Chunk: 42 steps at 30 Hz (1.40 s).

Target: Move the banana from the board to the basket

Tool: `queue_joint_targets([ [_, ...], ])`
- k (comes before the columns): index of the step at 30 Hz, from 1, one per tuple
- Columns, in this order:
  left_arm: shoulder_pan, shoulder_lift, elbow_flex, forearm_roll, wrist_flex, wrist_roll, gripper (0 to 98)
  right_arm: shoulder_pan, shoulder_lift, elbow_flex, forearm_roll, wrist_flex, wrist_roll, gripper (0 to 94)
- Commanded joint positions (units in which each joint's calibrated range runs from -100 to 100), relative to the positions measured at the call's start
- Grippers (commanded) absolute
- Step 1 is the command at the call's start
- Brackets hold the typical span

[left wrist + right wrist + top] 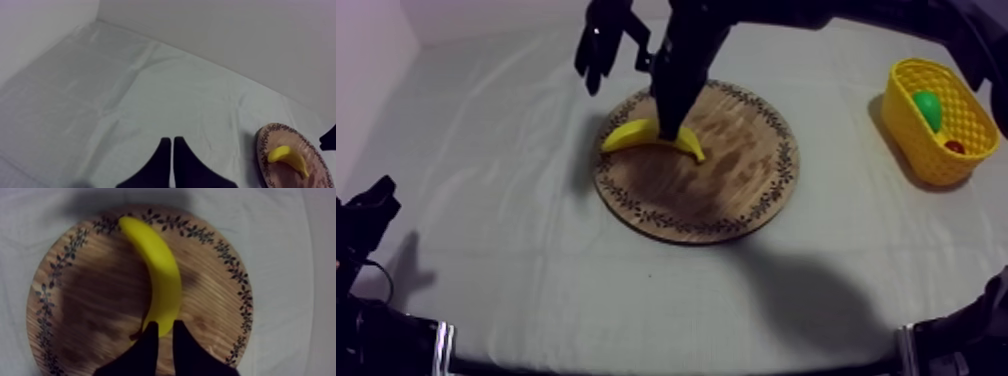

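The yellow banana lies curved on the round wooden board, toward its upper left part. My right gripper reaches down from the upper right, its black fingers slightly apart over the banana near one end, and the banana rests on the wood. The yellow basket stands at the table's right side. My left gripper sits low at the left, fingers together as a narrow wedge over bare cloth. From there the board and banana show off to the side.
Inside the basket lie a green pear and a small red fruit. The grey-white cloth is open between the board and the basket, and along the front edge.
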Motion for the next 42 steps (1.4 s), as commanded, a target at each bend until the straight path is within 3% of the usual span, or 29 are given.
queue_joint_targets([
  [1,0.0,0.0,0.0,0.02,0.0,0.0,0.1,0.0,0.0,2.3,0.6,-1.2,-0.4,14.9],
  [4,0.0,0.0,0.0,0.02,0.0,0.0,0.1,0.1,-0.2,2.4,0.1,-0.9,0.0,20.6],
  [8,0.0,0.0,0.0,0.02,0.0,0.0,0.1,0.0,-0.9,3.0,0.3,-1.0,0.0,65.3],
  [10,0.0,0.0,0.0,0.02,0.0,0.0,0.1,0.2,-1.6,3.8,-0.1,-1.9,0.5,75.9],
  [12,0.0,0.0,0.0,0.02,0.0,0.0,0.1,0.5,-2.3,4.3,-1.2,-2.6,1.7,80.6],
  [18,0.0,0.0,0.0,0.02,0.0,0.0,0.1,0.9,-3.6,4.1,-3.1,-2.6,3.2,84.7],
  [42,0.0,0.0,0.0,0.02,0.0,0.0,0.1,1.6,13.3,-8.6,0.0,-2.5,-0.3,81.4],
])
